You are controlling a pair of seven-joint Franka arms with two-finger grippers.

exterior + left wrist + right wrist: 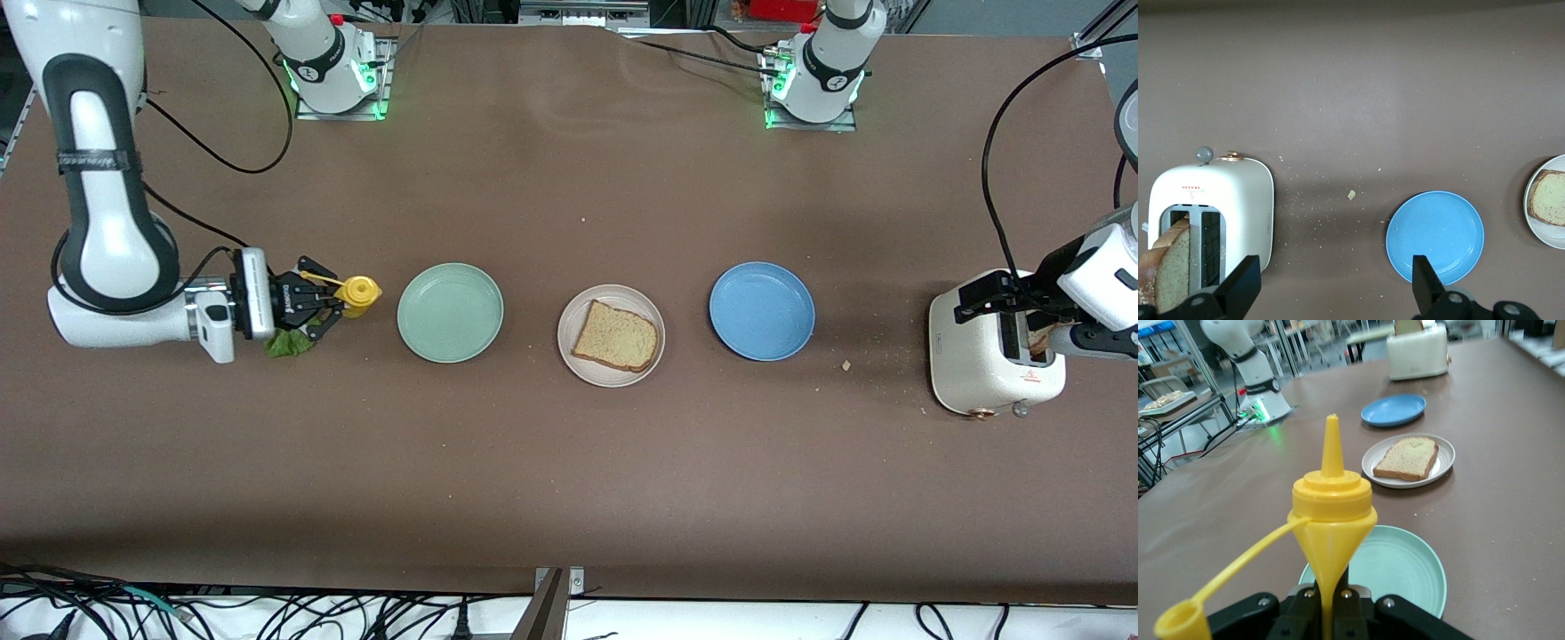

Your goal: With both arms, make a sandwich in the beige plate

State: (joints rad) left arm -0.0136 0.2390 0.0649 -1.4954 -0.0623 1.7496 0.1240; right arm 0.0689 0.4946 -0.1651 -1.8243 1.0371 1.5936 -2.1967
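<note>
While the right claw (331, 307) pinches a yellow bottle (358, 292), the wide left claw (1331, 283) faces light, crumbly toast (1168, 270), probably best gripped by its crusts.

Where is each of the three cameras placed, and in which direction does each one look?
Front view: high across the table, facing both arm bases; shows both arms, the beige plate with one bread slice, and the toaster.
Left wrist view: over the toaster, looking down; the open left claw shows at the frame's edge.
Right wrist view: low, looking along the table; the right claw is shut on a yellow squeeze bottle.
Shared: all three show the beige plate, blue plate and toaster.
</note>
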